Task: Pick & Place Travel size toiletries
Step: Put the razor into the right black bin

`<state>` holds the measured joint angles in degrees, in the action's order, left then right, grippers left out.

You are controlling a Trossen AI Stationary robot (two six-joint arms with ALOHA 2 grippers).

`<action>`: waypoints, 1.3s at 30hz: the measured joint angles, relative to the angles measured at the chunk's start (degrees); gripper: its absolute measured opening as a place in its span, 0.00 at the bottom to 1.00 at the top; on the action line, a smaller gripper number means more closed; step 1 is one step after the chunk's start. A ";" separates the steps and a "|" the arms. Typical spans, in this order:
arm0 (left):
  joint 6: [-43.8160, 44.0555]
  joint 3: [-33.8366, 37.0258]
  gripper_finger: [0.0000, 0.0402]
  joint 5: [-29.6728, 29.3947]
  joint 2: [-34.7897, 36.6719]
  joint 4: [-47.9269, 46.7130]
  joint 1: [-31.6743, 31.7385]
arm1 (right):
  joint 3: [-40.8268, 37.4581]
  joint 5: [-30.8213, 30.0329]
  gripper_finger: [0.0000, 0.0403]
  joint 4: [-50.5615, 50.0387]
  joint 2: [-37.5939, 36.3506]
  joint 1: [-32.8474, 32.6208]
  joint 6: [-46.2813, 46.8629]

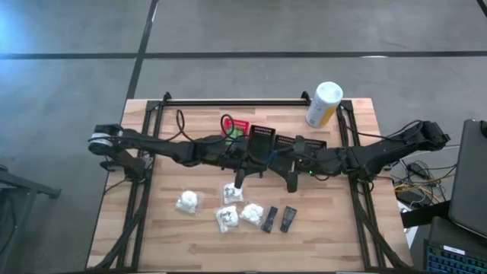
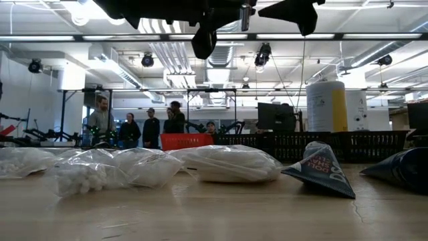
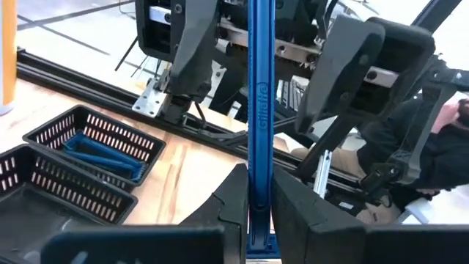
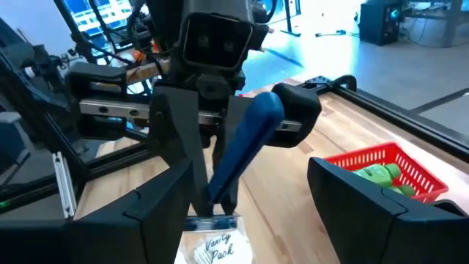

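Note:
My left gripper point(image 3: 258, 187) is shut on a slim dark razor point(image 3: 261, 88), high over the middle of the table. My right gripper point(image 4: 253, 172) faces it at close range, open. Its two fingers point(image 3: 183, 66) stand on either side of the razor without touching it. On the wood below lie several white crinkly pouches point(image 1: 227, 219) and two dark flat packets point(image 1: 278, 218). A red basket point(image 4: 381, 169) holds green bottles. More razors lie in a black basket point(image 3: 102, 150). My left gripper pinches the razor's lower part point(image 3: 256, 209) between its two fingers, which lie level and across the razor, pointing toward the table's right. The razor is lifted clear of the table. It stands tilted, with its rounded handle end point(image 4: 267, 114) uppermost.
A tall white-and-yellow canister point(image 1: 324, 103) stands at the far right of the table. Black slotted baskets point(image 1: 274, 139) and the red basket point(image 1: 236, 125) sit at the far middle. People stand in the room behind point(image 2: 150, 127). Bare wood lies along the near edge.

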<state>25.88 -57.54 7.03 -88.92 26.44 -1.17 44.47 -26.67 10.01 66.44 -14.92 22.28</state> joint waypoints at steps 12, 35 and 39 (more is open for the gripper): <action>-0.82 -1.01 0.10 0.97 -2.90 2.92 0.70 | 0.07 4.23 0.49 0.47 -0.02 1.24 3.60; -1.62 -0.98 0.14 0.56 -2.98 2.50 0.60 | 0.15 4.63 0.08 -1.05 -0.02 2.35 7.59; 0.67 -0.98 0.25 -2.06 -2.98 2.72 0.60 | 0.17 3.94 0.08 -4.24 0.06 2.71 9.39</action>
<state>26.55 -58.52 4.96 -91.90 29.16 -0.58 44.64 -22.73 5.76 66.50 -12.21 31.67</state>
